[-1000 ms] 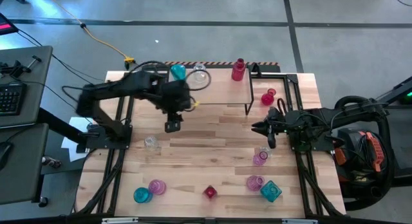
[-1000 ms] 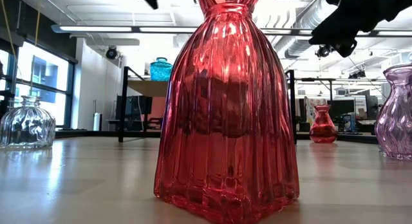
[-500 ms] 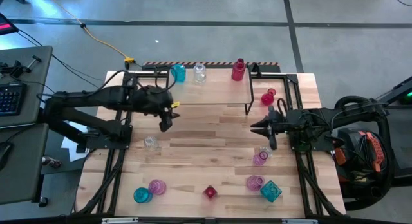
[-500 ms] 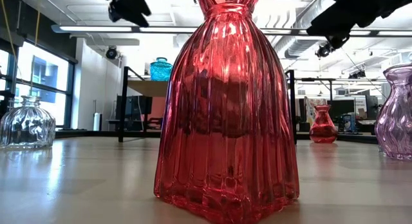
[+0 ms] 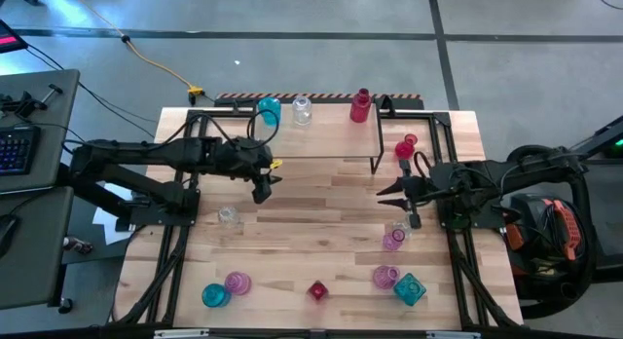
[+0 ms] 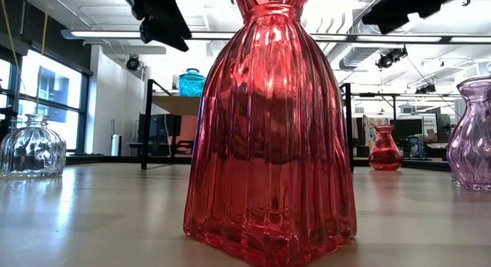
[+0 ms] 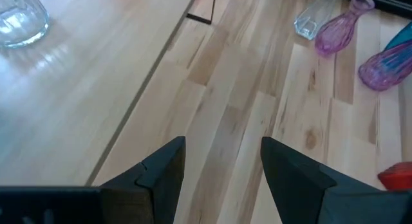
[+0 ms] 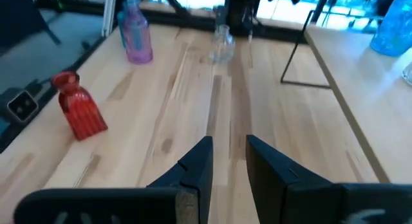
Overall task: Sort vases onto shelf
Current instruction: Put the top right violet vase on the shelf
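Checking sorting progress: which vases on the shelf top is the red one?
On the shelf, the red bottle-like vase stands at the right end of the top's far edge; the teal vase and clear vase stand together farther left.

Wooden slat table, light butcher-block top. At the far edge stands the shelf, light wood top on thin black legs.

On shelf: teal vase at the left end, clear vase just beside it, dark pink bottle vase twd the right end.

On table proper:
- red vase just off the shelf's right end
- clear round vase left of centre
- pink bottle vase w/ a clear one touching or nearly so, right side
- near edge, left to right: teal round vase, pink round vase, red faceted vase, pink vase, teal square vase – the last two close together.
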Controlling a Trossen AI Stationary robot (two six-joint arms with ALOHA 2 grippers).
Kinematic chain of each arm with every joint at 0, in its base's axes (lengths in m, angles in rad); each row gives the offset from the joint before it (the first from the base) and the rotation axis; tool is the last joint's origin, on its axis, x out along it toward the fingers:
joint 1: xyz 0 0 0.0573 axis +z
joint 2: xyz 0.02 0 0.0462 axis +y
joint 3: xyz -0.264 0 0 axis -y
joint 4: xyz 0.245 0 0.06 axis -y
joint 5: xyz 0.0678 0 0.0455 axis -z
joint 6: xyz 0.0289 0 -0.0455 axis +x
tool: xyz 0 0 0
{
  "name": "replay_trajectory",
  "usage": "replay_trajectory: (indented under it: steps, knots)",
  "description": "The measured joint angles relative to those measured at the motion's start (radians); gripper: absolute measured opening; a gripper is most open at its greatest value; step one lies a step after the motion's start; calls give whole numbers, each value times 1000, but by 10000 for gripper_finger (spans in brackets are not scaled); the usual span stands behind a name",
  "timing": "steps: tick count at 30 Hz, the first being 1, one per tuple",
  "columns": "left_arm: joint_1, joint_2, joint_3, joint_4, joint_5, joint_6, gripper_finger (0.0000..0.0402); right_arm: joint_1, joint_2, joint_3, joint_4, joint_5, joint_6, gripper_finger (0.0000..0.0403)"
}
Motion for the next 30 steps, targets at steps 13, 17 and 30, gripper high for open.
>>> replay_trajectory:
  steps: [13,17,30]
  knots:
    - [0,3,1,1,0,-1,193,6,261,374,-671,5,204,74]
    - [0,3,1,1,0,-2,193,24,338,374,-759,-54,237,74]
    - [-1,3,1,1,0,-11,193,126,499,375,-774,-109,268,74]
